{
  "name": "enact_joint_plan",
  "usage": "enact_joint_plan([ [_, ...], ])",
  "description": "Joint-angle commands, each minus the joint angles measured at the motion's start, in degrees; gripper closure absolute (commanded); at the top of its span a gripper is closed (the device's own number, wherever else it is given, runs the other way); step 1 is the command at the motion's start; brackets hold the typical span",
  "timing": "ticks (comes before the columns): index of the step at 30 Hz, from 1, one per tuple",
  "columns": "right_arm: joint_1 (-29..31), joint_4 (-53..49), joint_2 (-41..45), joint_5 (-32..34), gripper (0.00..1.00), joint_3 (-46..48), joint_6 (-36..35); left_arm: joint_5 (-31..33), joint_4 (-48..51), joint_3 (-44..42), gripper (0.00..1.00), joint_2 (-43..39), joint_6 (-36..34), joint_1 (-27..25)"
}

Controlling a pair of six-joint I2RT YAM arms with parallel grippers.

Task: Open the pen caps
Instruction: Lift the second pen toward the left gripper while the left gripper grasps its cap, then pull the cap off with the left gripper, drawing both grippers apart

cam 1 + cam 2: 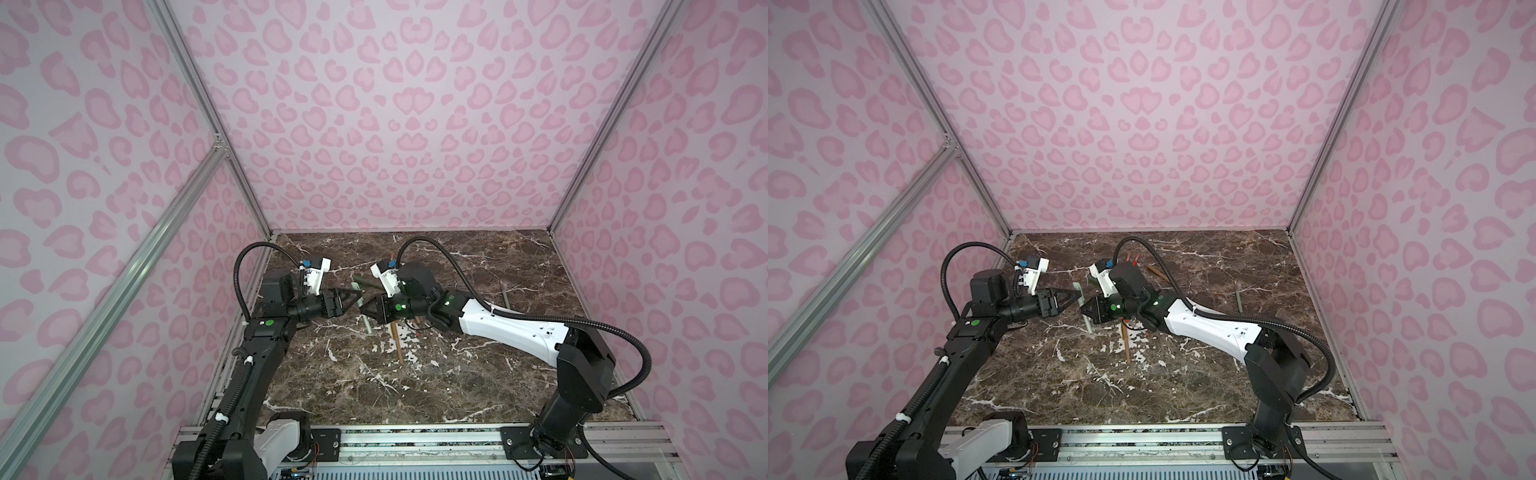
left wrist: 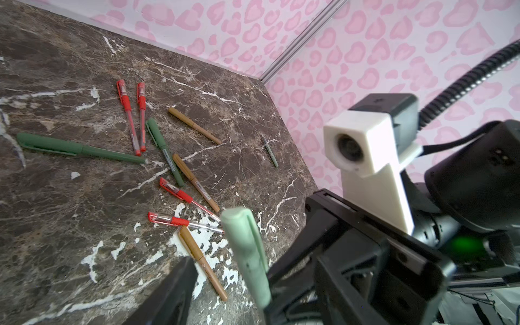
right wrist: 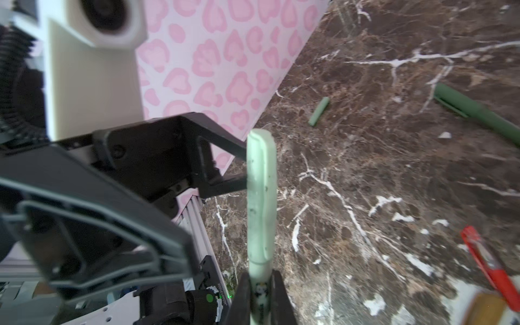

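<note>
A pale green pen stands clear of the marble table (image 1: 457, 374), its barrel (image 3: 260, 287) pinched in my right gripper (image 3: 260, 298), which is shut on it. The pen's cap (image 3: 261, 191) is still on and points away from those jaws. My left gripper (image 2: 239, 295) is open and straddles this cap (image 2: 247, 247); a gap shows between one finger (image 2: 168, 295) and the cap. In both top views the two grippers (image 1: 353, 297) (image 1: 365, 309) meet tip to tip left of the table's middle. A loose green cap (image 3: 318, 111) lies near the wall.
Several capped pens lie scattered past the grippers: red ones (image 2: 129, 118), dark green ones (image 2: 78, 147) and tan ones (image 2: 194, 125). One tan pen (image 1: 397, 345) lies just below the right gripper. A thin grey-green barrel (image 1: 505, 297) lies at the right. Pink patterned walls close three sides.
</note>
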State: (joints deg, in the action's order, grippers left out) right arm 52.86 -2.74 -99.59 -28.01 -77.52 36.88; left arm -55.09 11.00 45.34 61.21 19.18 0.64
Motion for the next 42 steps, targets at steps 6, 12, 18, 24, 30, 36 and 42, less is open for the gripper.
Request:
enact_joint_plan([
  [6,1.27,1.45,-1.77,-0.68,0.96,-1.88,0.84,-0.56,-2.5,-0.05,0.59,-0.08,0.8,-0.51],
  [12,1.63,2.2,-2.19,-1.02,0.96,-2.16,0.88,0.62,-3.19,-0.39,0.96,-0.29,1.08,-0.55],
  [18,1.98,3.68,-2.18,-0.99,0.84,-1.56,1.22,1.3,-3.38,-0.39,0.96,-0.57,1.56,-0.46],
  [24,2.4,5.85,-3.27,-0.96,0.77,-1.15,2.65,1.76,-3.87,-0.24,0.96,-0.65,2.44,-0.07],
  [30,2.67,5.59,-3.95,-0.81,0.89,-1.14,2.62,2.18,-3.2,0.38,0.96,-0.38,2.59,0.1],
  [36,2.89,5.58,-5.09,-0.84,0.96,-1.33,2.65,2.16,-3.05,0.45,0.96,-0.37,3.33,0.24],
  [42,3.22,2.37,-5.8,-0.56,1.0,-0.71,0.81,2.88,-3.54,1.27,0.96,-0.55,5.67,1.19],
])
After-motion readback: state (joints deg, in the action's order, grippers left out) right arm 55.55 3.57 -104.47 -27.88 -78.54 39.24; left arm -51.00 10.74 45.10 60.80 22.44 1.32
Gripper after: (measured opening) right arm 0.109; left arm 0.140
